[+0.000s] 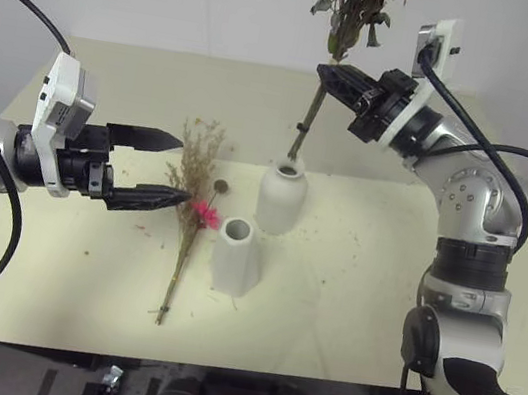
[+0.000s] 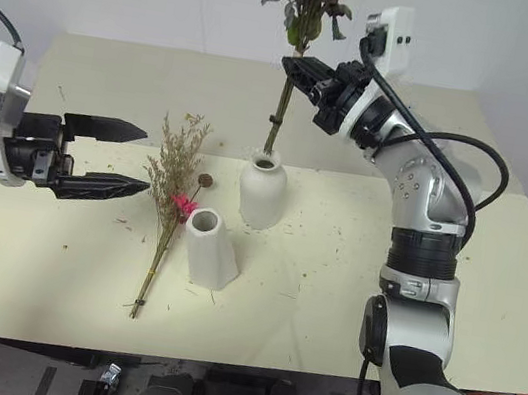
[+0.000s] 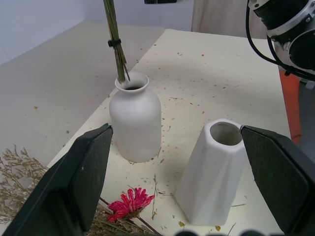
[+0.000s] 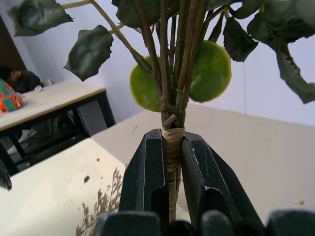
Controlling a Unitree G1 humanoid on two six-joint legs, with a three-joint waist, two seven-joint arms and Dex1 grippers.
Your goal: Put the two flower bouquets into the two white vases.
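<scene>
A cream desk stands before a pale wall. The rounded vase takes the stems of the leafy bouquet, clamped by the right gripper. Nearer left stands the cone vase, then the tan bouquet lying flat beside the left gripper's wide-spread fingers.
</scene>
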